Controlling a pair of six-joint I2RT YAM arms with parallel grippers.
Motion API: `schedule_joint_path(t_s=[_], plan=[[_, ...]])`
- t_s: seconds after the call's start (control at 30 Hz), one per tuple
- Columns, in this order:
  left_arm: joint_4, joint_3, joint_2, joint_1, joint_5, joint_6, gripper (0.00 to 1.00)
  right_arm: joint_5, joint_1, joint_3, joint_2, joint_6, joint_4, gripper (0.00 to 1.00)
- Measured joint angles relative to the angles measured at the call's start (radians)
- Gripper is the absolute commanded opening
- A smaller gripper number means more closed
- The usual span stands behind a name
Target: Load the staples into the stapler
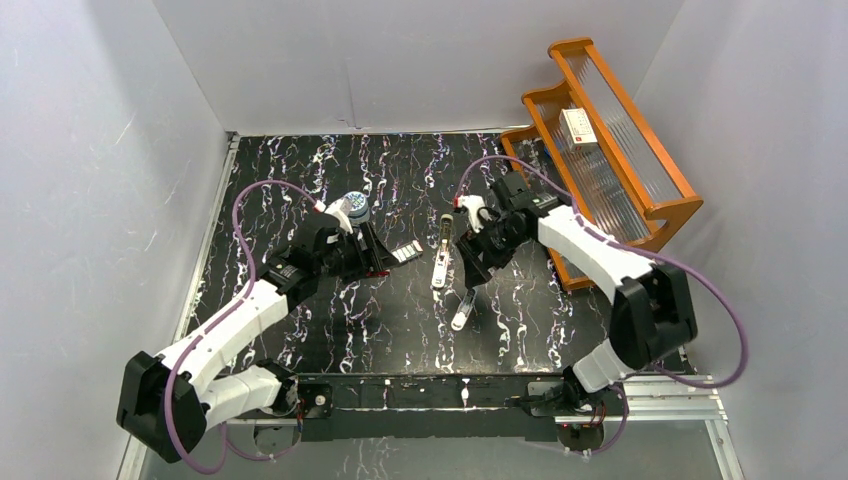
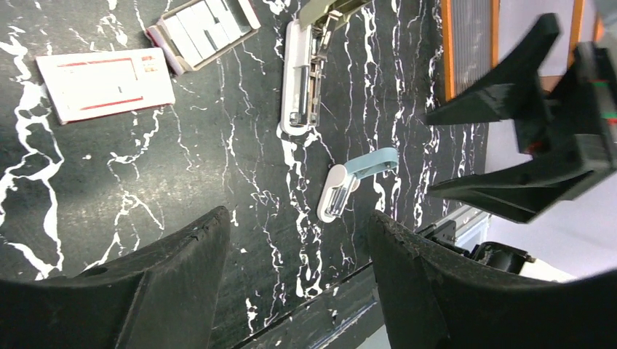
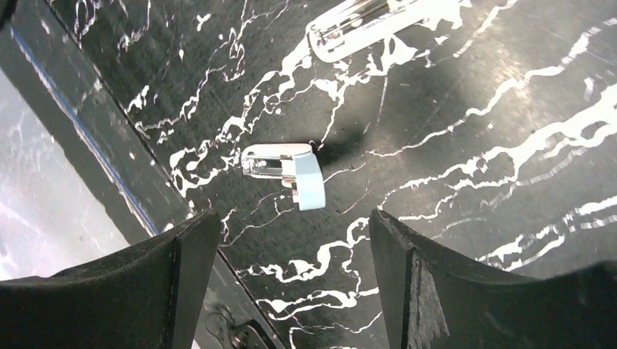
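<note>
Left pincer [image 2: 298,224] and right pincer [image 3: 287,222] both stand wide, and we see nothing between the fingers of either. The stapler [image 2: 300,80] lies flat on the table [image 2: 218,167] with its top swung back, so the metal rail faces up. We judge it is laid open this way to take a strip from above. The staples [image 2: 206,27] sit in their little tray, out of the sleeve [image 2: 105,83] and just beside it, which leaves the strips bare for a pinch. From the left pincer the tray lies ahead and off to the left. The stapler is straight ahead, and both are apart from the fingers. The right pincer hangs over the blue stapler [image 3: 284,167], which is not the one we want. The open stapler lies beyond it, at the top edge of that view. From above, the stapler sits between the two pincers.
</note>
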Motion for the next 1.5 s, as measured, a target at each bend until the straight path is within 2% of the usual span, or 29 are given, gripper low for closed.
schedule_joint_path(t_s=[0.1,0.17,0.23,0.4,0.5,0.67,0.77,0.87,1.0,1.17,1.3,1.5], plan=[[-0.021,0.0,-0.013,0.008,-0.018,0.01,0.69,0.081,-0.001,-0.057,-0.108,0.115,0.058,0.83],[-0.037,0.0,-0.027,0.01,-0.034,0.02,0.71,0.154,-0.001,-0.103,-0.18,0.218,0.11,0.75],[-0.054,0.0,-0.047,0.014,-0.056,0.032,0.72,0.242,-0.001,-0.156,-0.264,0.348,0.153,0.74],[-0.082,0.0,-0.087,0.017,-0.104,0.059,0.73,0.475,0.017,-0.22,-0.39,0.702,0.15,0.78],[-0.085,-0.002,-0.093,0.02,-0.117,0.069,0.73,0.632,0.119,-0.259,-0.443,0.903,0.122,0.83],[-0.089,-0.016,-0.093,0.021,-0.132,0.077,0.74,0.814,0.337,-0.262,-0.406,1.177,0.082,0.9],[-0.092,-0.03,-0.097,0.021,-0.138,0.078,0.74,0.903,0.459,-0.262,-0.32,1.357,0.057,0.9],[-0.095,-0.043,-0.108,0.021,-0.151,0.078,0.75,0.948,0.529,-0.262,-0.243,1.493,0.048,0.84],[-0.095,-0.06,-0.124,0.021,-0.158,0.078,0.75,0.967,0.552,-0.255,-0.146,1.598,0.048,0.79],[-0.094,-0.08,-0.125,0.021,-0.159,0.077,0.75,0.995,0.555,-0.23,-0.038,1.68,0.048,0.68],[-0.091,-0.091,-0.125,0.021,-0.159,0.077,0.75,1.015,0.558,-0.23,-0.017,1.695,0.076,0.62],[-0.09,-0.091,-0.121,0.021,-0.159,0.077,0.75,1.043,0.558,-0.232,-0.006,1.698,0.138,0.58]])
